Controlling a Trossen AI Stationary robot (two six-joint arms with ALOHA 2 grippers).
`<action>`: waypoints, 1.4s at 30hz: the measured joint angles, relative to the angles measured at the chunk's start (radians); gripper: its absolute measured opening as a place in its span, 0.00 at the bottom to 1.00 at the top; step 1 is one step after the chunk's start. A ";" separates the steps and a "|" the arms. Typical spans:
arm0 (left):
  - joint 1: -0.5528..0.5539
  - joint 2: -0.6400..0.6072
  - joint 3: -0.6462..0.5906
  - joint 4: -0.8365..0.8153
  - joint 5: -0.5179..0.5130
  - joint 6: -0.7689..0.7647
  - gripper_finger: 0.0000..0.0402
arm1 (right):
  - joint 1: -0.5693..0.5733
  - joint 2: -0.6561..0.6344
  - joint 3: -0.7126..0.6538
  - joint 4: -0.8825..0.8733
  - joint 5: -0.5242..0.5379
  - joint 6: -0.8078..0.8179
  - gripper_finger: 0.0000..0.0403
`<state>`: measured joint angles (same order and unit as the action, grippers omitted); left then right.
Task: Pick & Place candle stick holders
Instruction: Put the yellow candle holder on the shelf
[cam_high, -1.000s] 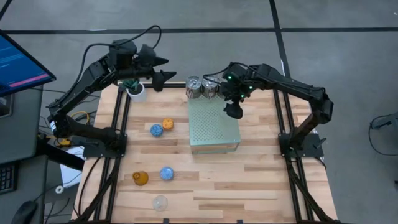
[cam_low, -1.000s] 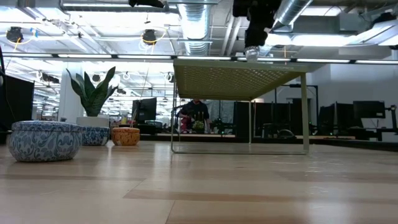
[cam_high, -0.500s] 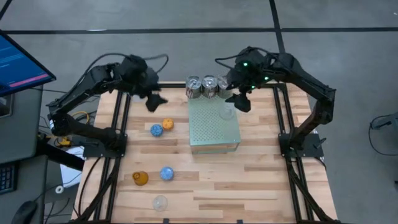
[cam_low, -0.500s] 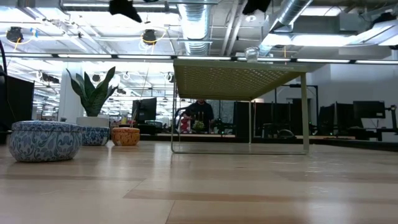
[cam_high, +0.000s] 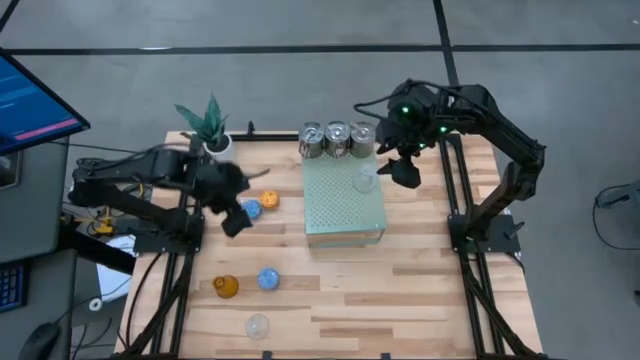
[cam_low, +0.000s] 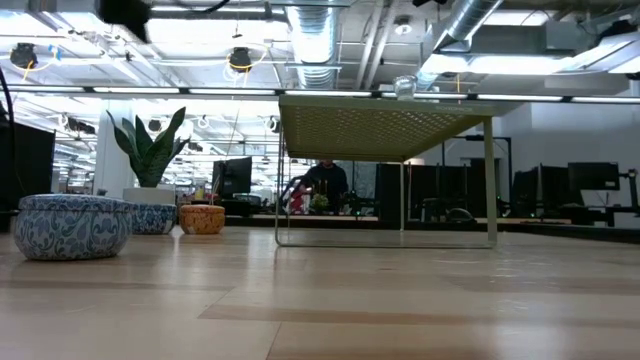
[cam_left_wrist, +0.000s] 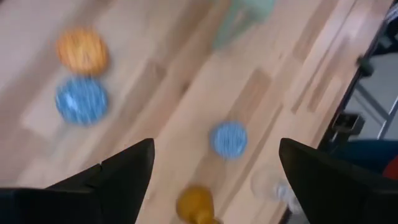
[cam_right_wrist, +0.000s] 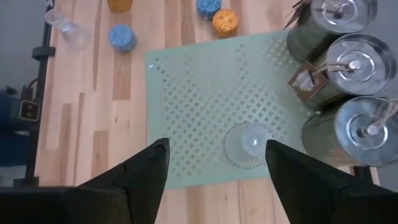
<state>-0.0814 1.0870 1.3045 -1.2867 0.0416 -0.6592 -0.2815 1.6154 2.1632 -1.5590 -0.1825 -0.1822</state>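
1. Step in hand: judged as between placements. A clear glass candle stick holder (cam_high: 366, 181) stands on the large pale-green perforated stand (cam_high: 344, 215), beside three shiny silver metal cup holders (cam_high: 337, 139) lined along its far edge.
2. Right gripper (cam_high: 404, 171): jaws apart and empty, hanging above the stand's edge; the clear glass holder sits just ahead of them, between the fingertips in the wrist view, not touched.
3. Left gripper (cam_high: 233, 218): jaws wide apart, empty, above the wooden surface (cam_high: 420, 290). The blue patterned round holder (cam_high: 251, 209) and orange round holder (cam_high: 269, 200) lie just beside the jaws; a second blue round holder (cam_high: 268, 278), an amber glass holder (cam_high: 226, 287) and another clear glass holder (cam_high: 258, 325) lie farther off.
4. Next move, as a judgement: probably the left jaws move on to the amber glass holder, centre on it, then close.
5. Writing: none readable; a small tag on one silver cup is too small to make out.
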 joint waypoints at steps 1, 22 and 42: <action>-0.031 -0.011 -0.034 0.000 -0.001 -0.042 0.86 | 0.001 0.000 0.000 0.000 0.000 0.000 0.64; -0.620 -0.029 -0.338 0.066 -0.042 -0.523 0.86 | -0.002 0.000 0.000 0.001 0.034 0.000 0.64; -0.844 0.124 -0.361 0.213 -0.280 -0.591 0.86 | -0.002 0.000 0.000 0.016 0.034 0.010 0.64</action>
<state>-0.9252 1.2110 0.9437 -1.0738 -0.2386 -1.2498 -0.2840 1.6154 2.1632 -1.5426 -0.1482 -0.1718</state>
